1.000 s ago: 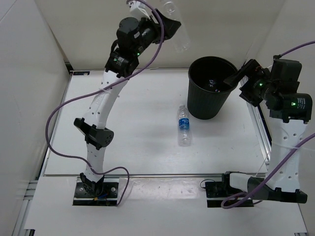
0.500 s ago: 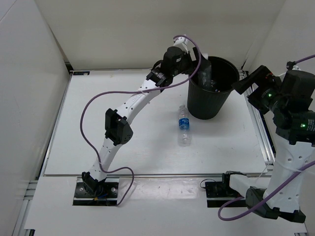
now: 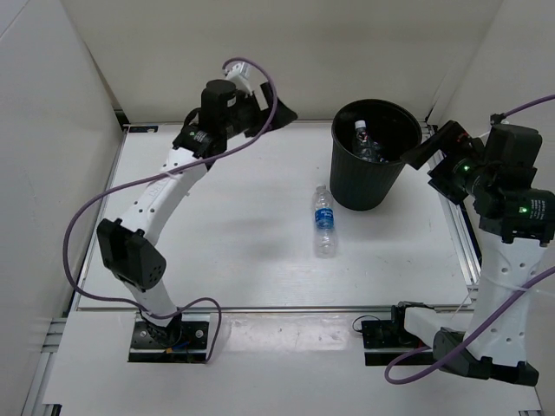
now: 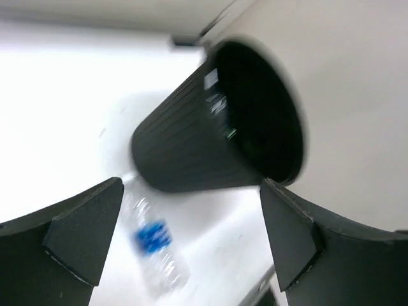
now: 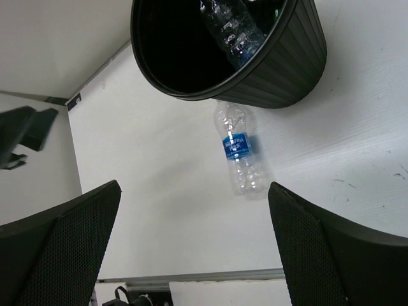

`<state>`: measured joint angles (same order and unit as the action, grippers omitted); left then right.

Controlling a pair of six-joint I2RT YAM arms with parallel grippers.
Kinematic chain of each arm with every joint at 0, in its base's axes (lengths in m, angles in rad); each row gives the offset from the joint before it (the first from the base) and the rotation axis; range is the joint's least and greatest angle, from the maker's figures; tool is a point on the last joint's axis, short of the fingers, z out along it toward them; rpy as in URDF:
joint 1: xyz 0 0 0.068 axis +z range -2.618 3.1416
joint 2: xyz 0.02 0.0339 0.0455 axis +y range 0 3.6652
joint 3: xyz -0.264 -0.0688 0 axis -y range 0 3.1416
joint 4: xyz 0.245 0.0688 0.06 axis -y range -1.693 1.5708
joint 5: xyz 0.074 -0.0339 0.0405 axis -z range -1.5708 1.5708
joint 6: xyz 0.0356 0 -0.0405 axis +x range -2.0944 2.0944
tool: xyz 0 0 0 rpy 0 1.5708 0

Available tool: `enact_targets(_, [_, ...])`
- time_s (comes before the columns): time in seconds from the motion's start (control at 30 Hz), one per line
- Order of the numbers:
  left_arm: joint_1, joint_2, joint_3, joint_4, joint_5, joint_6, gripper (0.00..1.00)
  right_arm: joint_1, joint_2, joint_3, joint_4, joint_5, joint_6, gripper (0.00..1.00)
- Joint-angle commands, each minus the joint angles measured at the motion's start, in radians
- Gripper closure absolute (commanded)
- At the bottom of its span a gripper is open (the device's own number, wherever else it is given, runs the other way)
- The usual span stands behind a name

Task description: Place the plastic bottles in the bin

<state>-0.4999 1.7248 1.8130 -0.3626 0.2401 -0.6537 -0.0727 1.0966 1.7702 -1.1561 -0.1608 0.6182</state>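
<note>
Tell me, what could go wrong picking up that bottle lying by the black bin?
The bottle lies on its side, so it may roll away when gripped. It sits close to the bin, so a reaching end effector could nudge the bin. The right end effector hangs by the rim and might clip it.

Bin [image 5: 280, 57]: black, ribbed, clear bottle [image 5: 229, 29] inside.
Table [image 5: 357, 146]: white; blue-labelled bottle [image 5: 241, 153] lying just beside the bin.
Right gripper [image 5: 194, 188]: fingers spread wide, empty.

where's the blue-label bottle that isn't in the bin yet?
Top view: the blue-label bottle lies flat on the table near its centre, just to the near-left of the bin.
</note>
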Motion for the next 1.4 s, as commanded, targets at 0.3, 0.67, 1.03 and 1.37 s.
enact_targets(0.3, [-0.069, 0.222, -0.219, -0.101, 0.271, -0.057, 0.00, -0.006, -0.023, -0.107, 0.052, -0.042, -0.018, 0.00])
enact_targets(0.67, [-0.100, 0.416, -0.166, -0.101, 0.352, -0.115, 0.00, -0.006, -0.041, -0.144, 0.052, -0.022, -0.028, 0.00])
enact_targets(1.03, [-0.141, 0.579, 0.026, -0.101, 0.407, -0.153, 0.00, -0.006, -0.061, -0.212, 0.052, -0.011, -0.037, 0.00])
enact_targets(1.37, [-0.163, 0.628, 0.026, -0.101, 0.450, -0.175, 0.11, -0.006, -0.061, -0.222, 0.042, 0.009, -0.037, 0.00])
